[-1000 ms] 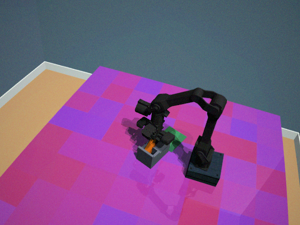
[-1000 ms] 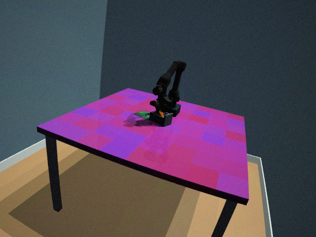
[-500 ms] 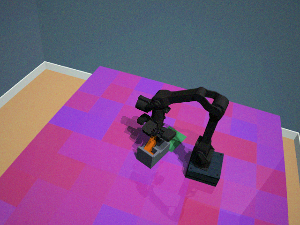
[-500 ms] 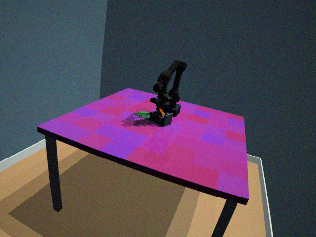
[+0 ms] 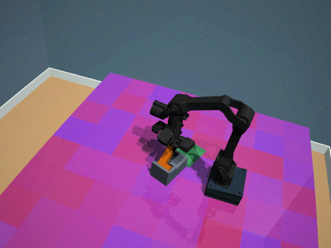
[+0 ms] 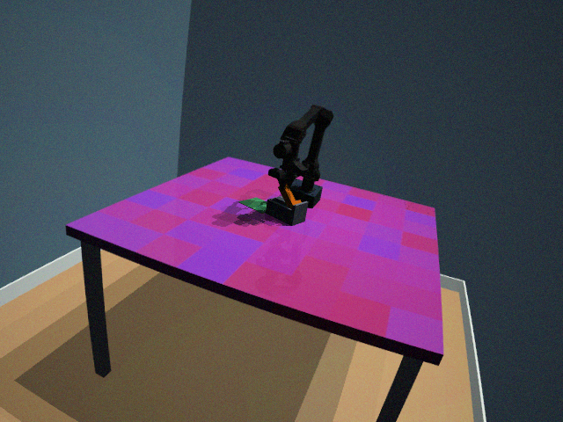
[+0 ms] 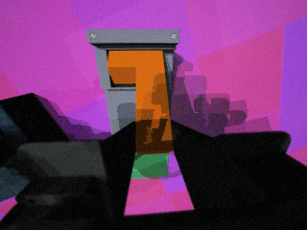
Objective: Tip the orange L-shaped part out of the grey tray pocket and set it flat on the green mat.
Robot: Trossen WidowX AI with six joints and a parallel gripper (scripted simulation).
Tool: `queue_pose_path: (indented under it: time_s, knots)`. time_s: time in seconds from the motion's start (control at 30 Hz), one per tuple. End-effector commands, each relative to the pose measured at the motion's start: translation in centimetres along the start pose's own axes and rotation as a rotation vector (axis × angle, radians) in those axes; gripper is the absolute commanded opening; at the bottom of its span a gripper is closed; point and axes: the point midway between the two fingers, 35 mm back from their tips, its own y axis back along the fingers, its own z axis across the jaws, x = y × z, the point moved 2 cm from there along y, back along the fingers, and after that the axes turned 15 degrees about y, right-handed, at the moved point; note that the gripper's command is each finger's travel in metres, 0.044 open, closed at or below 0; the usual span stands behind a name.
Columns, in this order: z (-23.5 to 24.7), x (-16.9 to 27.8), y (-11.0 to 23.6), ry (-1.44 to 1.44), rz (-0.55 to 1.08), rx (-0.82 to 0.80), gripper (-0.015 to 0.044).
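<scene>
The orange L-shaped part [image 5: 166, 158] [image 6: 288, 195] [image 7: 146, 91] is tilted, its long end raised out of the grey tray [image 5: 163, 174] [image 6: 281, 211] [image 7: 133, 37] and its L-shaped end still low at the tray's pocket. My gripper [image 5: 170, 144] [image 6: 285, 182] [image 7: 153, 125] is shut on the raised long end of the part, just above the tray. The green mat [image 5: 196, 154] [image 6: 254, 203] [image 7: 151, 168] lies flat beside the tray, partly hidden by the gripper and the part.
The arm's dark base [image 5: 225, 185] stands on the table to the right of the tray and mat. The purple and pink chequered table [image 5: 93, 165] [image 6: 318, 272] stretches around, with its edges far from the tray.
</scene>
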Motion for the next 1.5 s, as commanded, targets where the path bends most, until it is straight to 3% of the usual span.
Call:
queue_pose_path:
  time_s: [0.0,0.9,1.47]
  knots:
    - [0.0,-0.1,0.7,0.003,-0.009,0.003,0.0000]
    - [0.0,0.1,3.6,0.003,-0.008,0.002,0.0000]
    - [1.8,5.6,3.3,0.003,-0.002,0.000,0.0000]
